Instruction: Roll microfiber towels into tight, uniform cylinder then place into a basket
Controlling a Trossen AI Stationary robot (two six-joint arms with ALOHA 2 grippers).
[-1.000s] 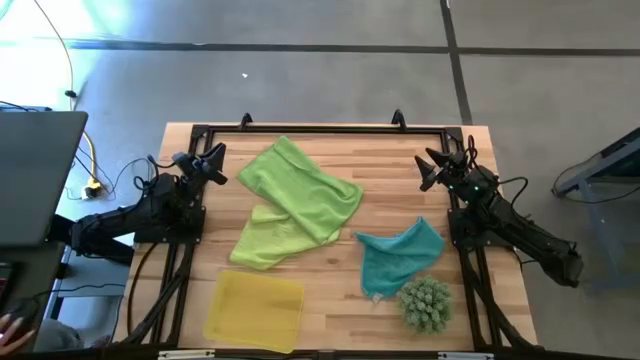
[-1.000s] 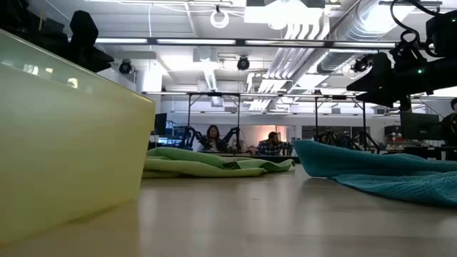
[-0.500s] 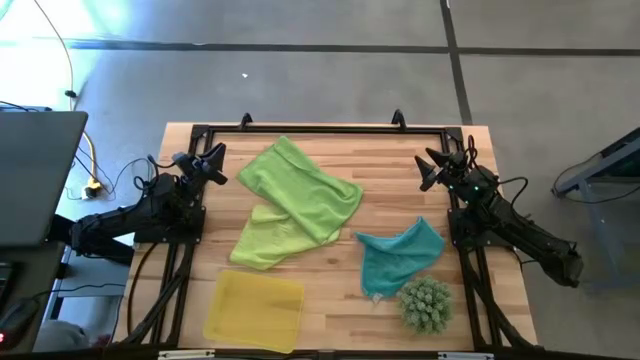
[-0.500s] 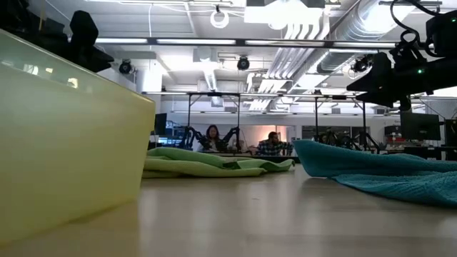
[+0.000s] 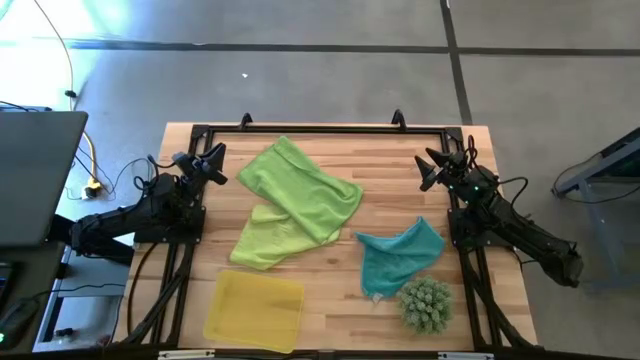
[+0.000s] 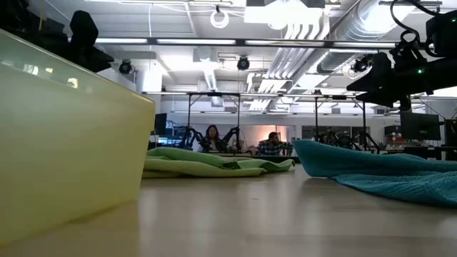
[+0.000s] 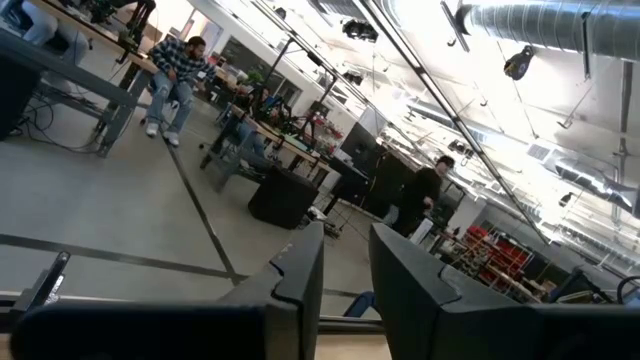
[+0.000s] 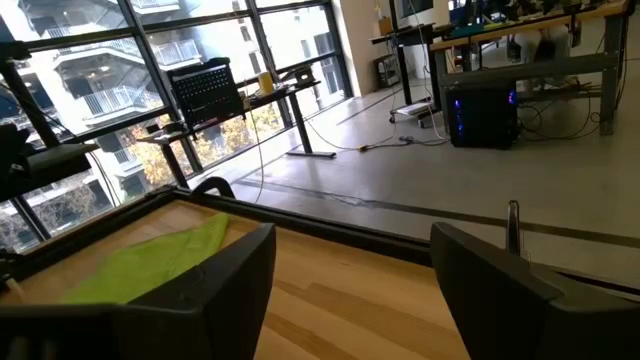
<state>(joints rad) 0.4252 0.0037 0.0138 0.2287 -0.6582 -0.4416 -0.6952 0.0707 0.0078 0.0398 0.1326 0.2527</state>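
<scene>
Item: the basket [image 5: 254, 311], a shallow rectangular tray of translucent yellow plastic with smooth walls. It is set at about 7 o'clock on the wooden tabletop [image 5: 390, 160], near the front edge, with nothing visible inside it. In the low view its wall [image 6: 64, 143] fills the near left.

Item: two lime-green microfibre towels. The larger green towel [image 5: 300, 190], soft and loosely creased, is spread near the centre toward 11 o'clock; the lighter green towel [image 5: 265, 238] is partly overlapped by it and lies between it and the basket. None is rolled.

Item: the teal towel [image 5: 398, 257], crumpled with one corner raised, is laid at about 4 o'clock. Just beside it, at 5 o'clock, a knobbly green tufted object [image 5: 425, 303] is seen, possibly a bunched cloth; the material cannot be told.

Item: the left gripper [image 5: 208, 162], held at 9 o'clock above the table's left edge, fingers set narrowly apart with nothing between them. The right gripper [image 5: 432, 168], held at 3 o'clock, fingers spread wide, empty.

Bare planks are left open along the 12 o'clock edge.
</scene>
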